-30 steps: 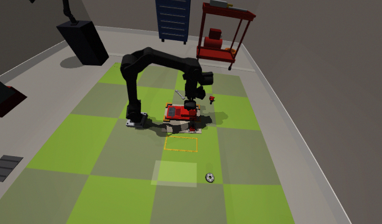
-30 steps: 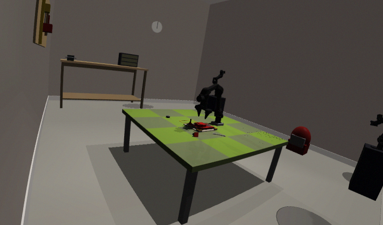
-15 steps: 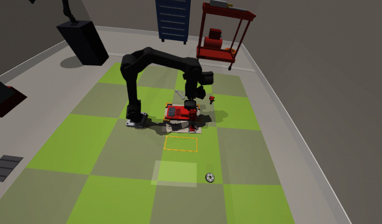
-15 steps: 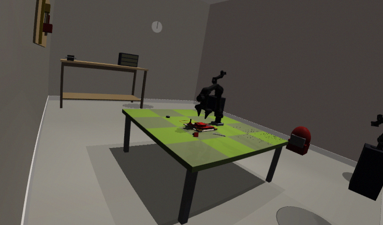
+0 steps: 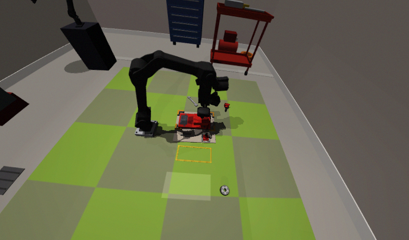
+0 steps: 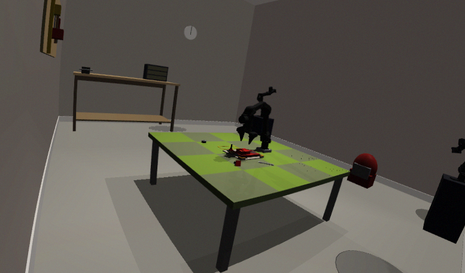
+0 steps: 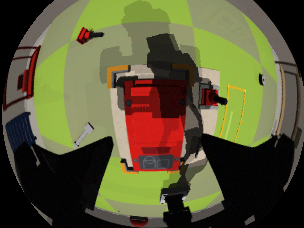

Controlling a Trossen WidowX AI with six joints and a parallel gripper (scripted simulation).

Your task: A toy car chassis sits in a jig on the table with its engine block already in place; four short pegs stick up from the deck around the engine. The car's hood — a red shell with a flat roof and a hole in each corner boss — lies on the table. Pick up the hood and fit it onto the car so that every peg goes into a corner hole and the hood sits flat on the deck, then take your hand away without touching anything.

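Checkered bench [image 5: 80,155]: hood [image 7: 155,118] sits on chassis in jig; my gripper [image 7: 158,141] hangs above, released, holding nothing.

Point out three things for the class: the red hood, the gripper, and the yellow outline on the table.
Hood [image 7: 155,122], wrist view, on its flat red roof.
Gripper [image 6: 246,137], exterior view, between its open fingertips above the car.
Yellow outline [image 5: 193,146], top view, on its far edge.

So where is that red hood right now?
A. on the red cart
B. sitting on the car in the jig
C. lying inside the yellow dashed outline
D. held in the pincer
B: the red hood sits on the car in the jig, and the pincer, open and empty, hangs above it.
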